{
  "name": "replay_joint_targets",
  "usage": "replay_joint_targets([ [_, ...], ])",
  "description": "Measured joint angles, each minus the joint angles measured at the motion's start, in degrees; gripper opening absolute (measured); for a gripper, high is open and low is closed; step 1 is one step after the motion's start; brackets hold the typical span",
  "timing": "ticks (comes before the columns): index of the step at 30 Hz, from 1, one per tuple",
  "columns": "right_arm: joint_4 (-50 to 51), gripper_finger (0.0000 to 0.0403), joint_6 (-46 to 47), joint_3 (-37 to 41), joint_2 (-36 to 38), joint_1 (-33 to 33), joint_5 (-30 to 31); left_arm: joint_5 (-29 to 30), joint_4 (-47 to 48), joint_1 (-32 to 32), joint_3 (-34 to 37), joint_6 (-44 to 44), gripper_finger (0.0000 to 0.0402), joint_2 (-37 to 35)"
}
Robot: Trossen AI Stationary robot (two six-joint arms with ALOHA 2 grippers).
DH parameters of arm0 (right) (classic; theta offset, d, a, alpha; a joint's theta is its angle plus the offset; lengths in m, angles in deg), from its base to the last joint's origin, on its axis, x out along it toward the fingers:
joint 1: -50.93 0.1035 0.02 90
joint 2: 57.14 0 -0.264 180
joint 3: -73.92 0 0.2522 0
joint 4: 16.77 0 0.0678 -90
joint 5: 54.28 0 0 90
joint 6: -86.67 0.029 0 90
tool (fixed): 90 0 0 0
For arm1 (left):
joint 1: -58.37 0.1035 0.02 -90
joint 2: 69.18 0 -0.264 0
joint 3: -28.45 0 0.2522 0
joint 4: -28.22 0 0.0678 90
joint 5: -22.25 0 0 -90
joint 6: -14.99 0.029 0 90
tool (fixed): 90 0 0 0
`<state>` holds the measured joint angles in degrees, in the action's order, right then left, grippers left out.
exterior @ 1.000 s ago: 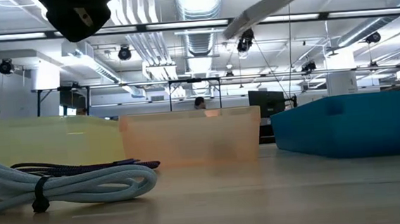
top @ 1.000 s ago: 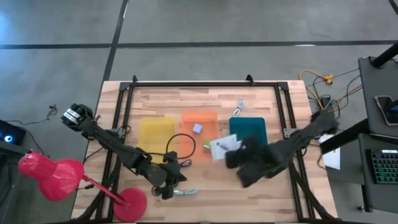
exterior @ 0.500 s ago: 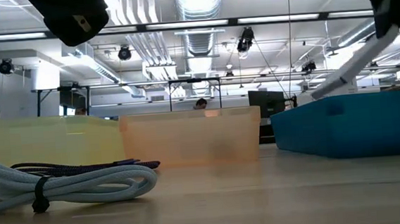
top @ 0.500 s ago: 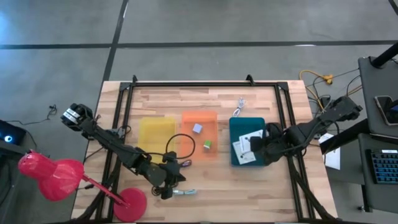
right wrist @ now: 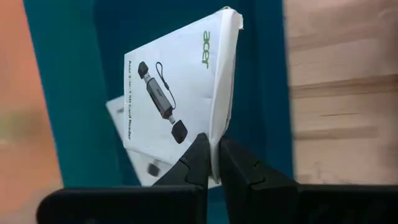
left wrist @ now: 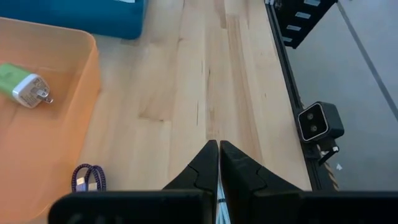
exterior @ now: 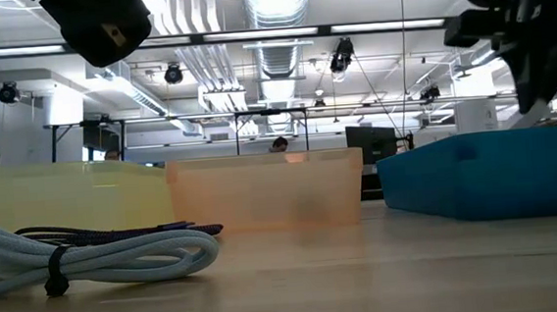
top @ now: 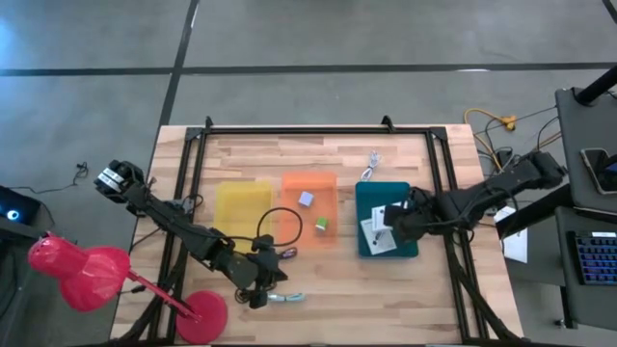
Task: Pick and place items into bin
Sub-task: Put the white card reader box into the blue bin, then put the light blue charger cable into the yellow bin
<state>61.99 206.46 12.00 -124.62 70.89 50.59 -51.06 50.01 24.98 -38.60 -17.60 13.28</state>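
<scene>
My right gripper (top: pixel 393 224) is over the teal bin (top: pixel 407 198), shut on a white printed card (right wrist: pixel 174 106). A second card (right wrist: pixel 134 163) lies on the bin's floor beneath it. My left gripper (left wrist: pixel 219 155) is shut and holds nothing. It hangs above the near part of the table, over a pale bundled cable (exterior: pixel 99 259). A green and white plug-in charger and a lavender cube (top: pixel 306 199) lie in the orange bin (top: pixel 308 181). A black coiled cable (top: pixel 277 224) and a coiled purple cable (top: pixel 287 253) lie near that bin. My right gripper pinches the white card's long edge (right wrist: pixel 216 140) between its two fingers. The fingers come from above and point steeply down. The card hangs below them, tilted, over the teal bin and above the second card.
A yellow bin (top: pixel 243 207) stands left of the orange one. Another white cable (top: pixel 371 166) lies on the wood beyond the teal bin. A red lamp (top: pixel 82 275) stands at the table's near left corner. Black rails (top: pixel 318 128) frame the table.
My right gripper has carried the card from the near middle of the table toward the right edge, over the teal bin. It has also sunk and turned. The card, which hung over the orange bin's right side, now hangs inside the teal bin's outline.
</scene>
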Motion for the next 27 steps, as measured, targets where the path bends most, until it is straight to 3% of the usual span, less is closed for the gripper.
replay_joint_targets([
  [6, -6.31, 0.0029, -6.67, 1.81, 0.13, -4.01, -2.74, -0.05, -0.13, 0.00, -0.04, -0.08, 0.0000, 0.00],
  [13, -5.55, 0.0131, -12.59, 0.56, -1.26, -4.59, -8.76, -0.06, -0.31, 0.00, -0.11, -1.61, 0.0000, 0.00],
  [18, -6.52, 0.0187, -20.79, -2.98, -3.14, -2.03, -9.34, -0.48, -0.03, -0.04, -0.13, -1.76, 0.0000, -0.13],
  [23, -7.37, 0.0191, -31.99, -11.52, -10.59, 3.53, -8.44, -2.76, 2.16, -0.07, -0.20, 1.20, 0.0000, -1.32],
  [27, -7.37, 0.0180, -42.26, -21.20, -21.78, 9.01, -8.03, -0.87, 16.18, -0.35, -0.70, 0.44, 0.0000, -2.98],
])
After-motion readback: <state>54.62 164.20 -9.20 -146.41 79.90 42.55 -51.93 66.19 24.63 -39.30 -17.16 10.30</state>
